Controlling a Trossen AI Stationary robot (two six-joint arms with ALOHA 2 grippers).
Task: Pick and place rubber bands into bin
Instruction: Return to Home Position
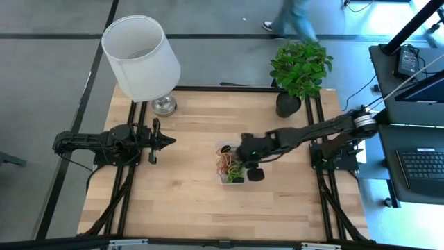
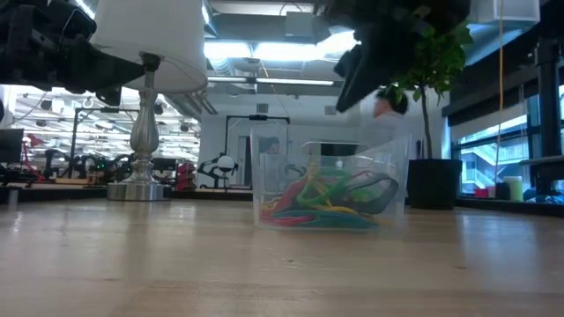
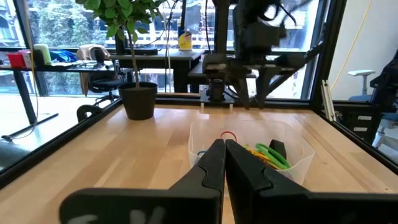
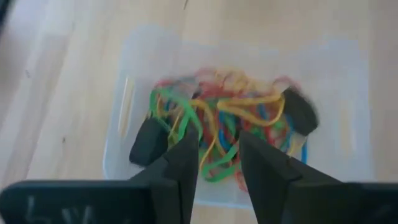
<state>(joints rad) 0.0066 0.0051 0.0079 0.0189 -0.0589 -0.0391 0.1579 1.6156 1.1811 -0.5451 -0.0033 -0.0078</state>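
Note:
The clear bin stands on the table's middle and holds a tangle of red, green, yellow and orange rubber bands. It also shows in the low view and in the left wrist view. Two dark pieces lie among the bands. My right gripper hangs open and empty above the bin, fingers pointing down; the low view shows it well clear of the bin's rim. My left gripper is shut and empty above the table's left half, pointing at the bin.
A white lampshade on a metal lamp foot stands at the far left. A potted plant stands at the far right. My right gripper's finger tip shows just right of the bin. A person walks past beyond the far edge.

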